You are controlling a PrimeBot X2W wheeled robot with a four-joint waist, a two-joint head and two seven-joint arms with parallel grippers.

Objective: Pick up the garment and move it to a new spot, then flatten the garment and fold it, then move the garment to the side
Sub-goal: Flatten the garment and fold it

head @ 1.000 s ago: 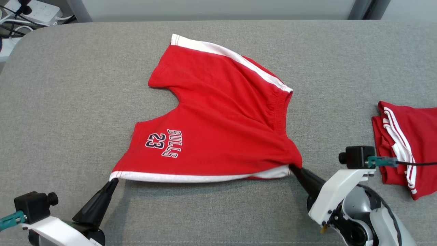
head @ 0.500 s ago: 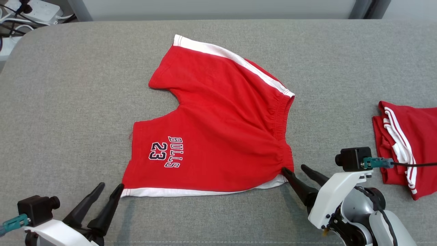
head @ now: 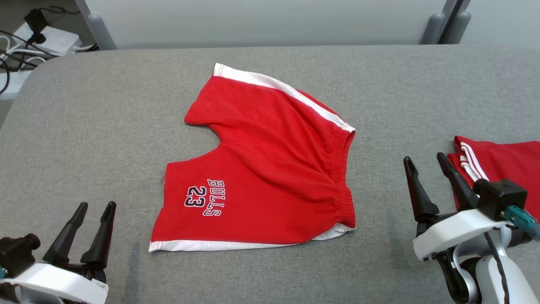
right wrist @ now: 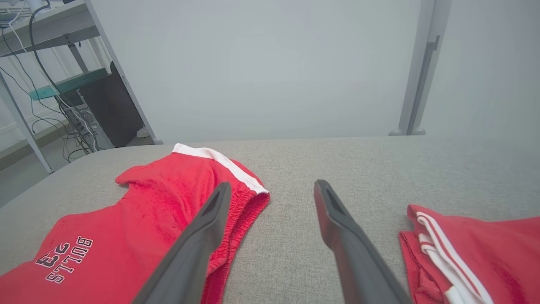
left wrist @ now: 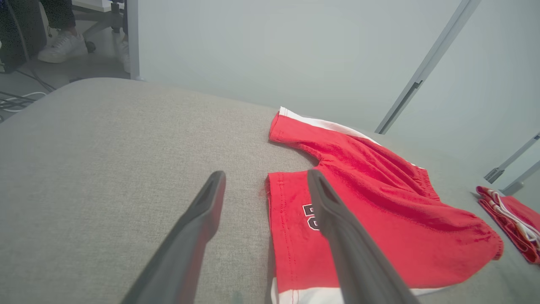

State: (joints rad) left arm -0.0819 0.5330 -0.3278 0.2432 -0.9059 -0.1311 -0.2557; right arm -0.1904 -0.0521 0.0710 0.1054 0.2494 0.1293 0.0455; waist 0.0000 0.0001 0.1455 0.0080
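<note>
The garment is a pair of red shorts with white side stripes and a "BULLS 23" print, lying spread out in the middle of the grey table. It also appears in the left wrist view, the garment, and in the right wrist view, the garment. My left gripper stands open near the front left, clear of the shorts' lower left corner, with nothing between its fingers. My right gripper stands open to the right of the waistband, also empty, in the gap between the two red pieces.
A second red garment with white stripes lies folded at the table's right edge, close beside my right gripper. Cables and a power strip sit off the table's far left corner. A person's shoes show on the floor beyond the table.
Both grippers have let go of the shorts' near corners, opened and pulled back. The shorts have settled flat on the table. The head camera has tilted, shifting the whole picture.
</note>
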